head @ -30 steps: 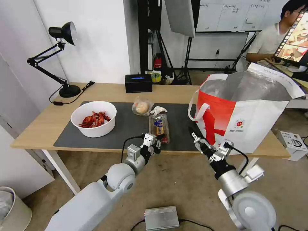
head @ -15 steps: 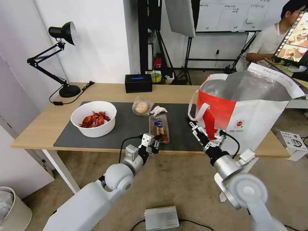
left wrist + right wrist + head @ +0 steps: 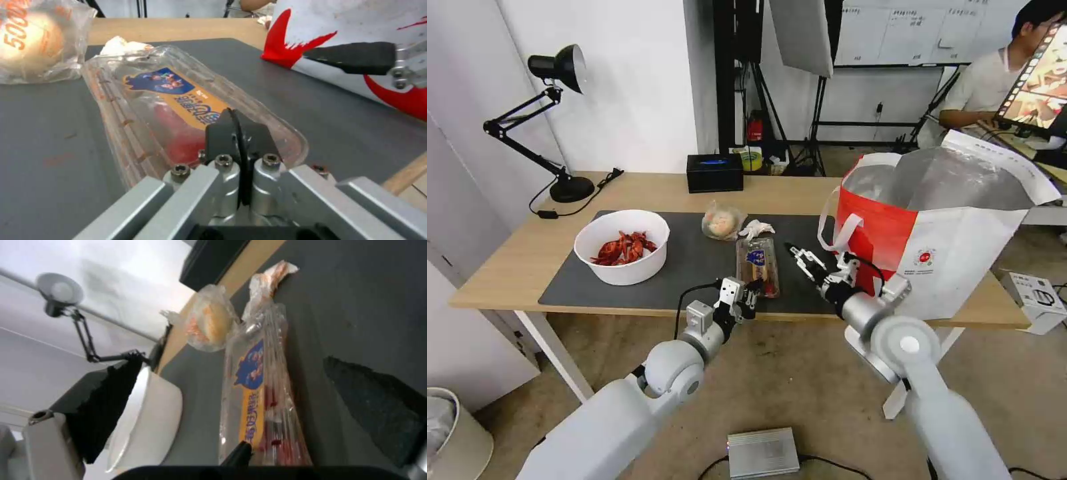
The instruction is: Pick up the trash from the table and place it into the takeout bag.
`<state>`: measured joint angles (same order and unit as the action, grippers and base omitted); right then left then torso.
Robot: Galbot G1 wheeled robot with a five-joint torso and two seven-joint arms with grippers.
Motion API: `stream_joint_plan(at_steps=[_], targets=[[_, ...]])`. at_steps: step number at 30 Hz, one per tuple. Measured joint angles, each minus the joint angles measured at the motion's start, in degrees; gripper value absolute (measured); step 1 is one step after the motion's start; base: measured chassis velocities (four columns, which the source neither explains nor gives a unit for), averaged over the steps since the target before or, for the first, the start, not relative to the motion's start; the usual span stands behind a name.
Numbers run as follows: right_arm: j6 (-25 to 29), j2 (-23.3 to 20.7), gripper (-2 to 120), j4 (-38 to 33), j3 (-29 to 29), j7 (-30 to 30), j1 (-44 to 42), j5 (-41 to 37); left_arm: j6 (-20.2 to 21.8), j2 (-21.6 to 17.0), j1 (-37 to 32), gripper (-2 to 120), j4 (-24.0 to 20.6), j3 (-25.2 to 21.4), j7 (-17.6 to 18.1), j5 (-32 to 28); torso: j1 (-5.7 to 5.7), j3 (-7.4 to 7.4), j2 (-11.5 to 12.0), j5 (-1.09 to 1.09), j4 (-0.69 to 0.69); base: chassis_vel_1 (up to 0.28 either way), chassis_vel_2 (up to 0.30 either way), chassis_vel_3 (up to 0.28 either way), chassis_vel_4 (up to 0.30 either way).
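On the table (image 3: 507,263), the dark mat (image 3: 694,270) holds the trash: a white bowl (image 3: 622,247) of red crayfish shells, a bagged bun (image 3: 722,222), a crumpled tissue (image 3: 756,229) and a clear hinged tray (image 3: 758,261). My left gripper (image 3: 752,292) is shut at the tray's (image 3: 178,100) near end, its pads (image 3: 236,133) pressed together with nothing seen between them. Just right of the tray, my right gripper (image 3: 799,255) hovers open over the mat, its fingers (image 3: 111,403) spread wide with the tray (image 3: 262,396) lying ahead of them. The takeout bag (image 3: 940,233) stands open at the table's right end.
A black rectangular box (image 3: 714,173) sits at the table's back edge. A black desk lamp (image 3: 557,120) stands at the back left corner. The bag's white strap handle (image 3: 837,227) hangs close to the right gripper. A silver box (image 3: 762,452) lies on the floor.
The right arm has swung left and forward, from the table's front edge by the bag to over the mat beside the tray. The left gripper has stayed about where it was.
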<state>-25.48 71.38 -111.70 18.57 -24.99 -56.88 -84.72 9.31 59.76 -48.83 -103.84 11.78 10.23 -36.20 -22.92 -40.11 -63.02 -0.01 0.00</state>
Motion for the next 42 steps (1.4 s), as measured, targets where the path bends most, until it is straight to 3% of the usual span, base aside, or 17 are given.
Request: stream_joint_plan(at_steps=[15,42], targets=[[-4.1,2.9,100,5.4,-4.2,-9.6,7.3,0.9,-0.2,0.5,0.4,0,0.2,0.6,1.0,-1.2,0.00,0.00,0.0,0.00,0.01,0.000,0.000,0.000,0.000],[-7.2,8.9,100,15.6,-6.9,-14.2,15.7,1.8,-0.5,0.5,0.2,0,-0.4,0.2,1.3,-1.5,0.00,0.00,0.0,0.00,0.00,0.000,0.000,0.000,0.000]])
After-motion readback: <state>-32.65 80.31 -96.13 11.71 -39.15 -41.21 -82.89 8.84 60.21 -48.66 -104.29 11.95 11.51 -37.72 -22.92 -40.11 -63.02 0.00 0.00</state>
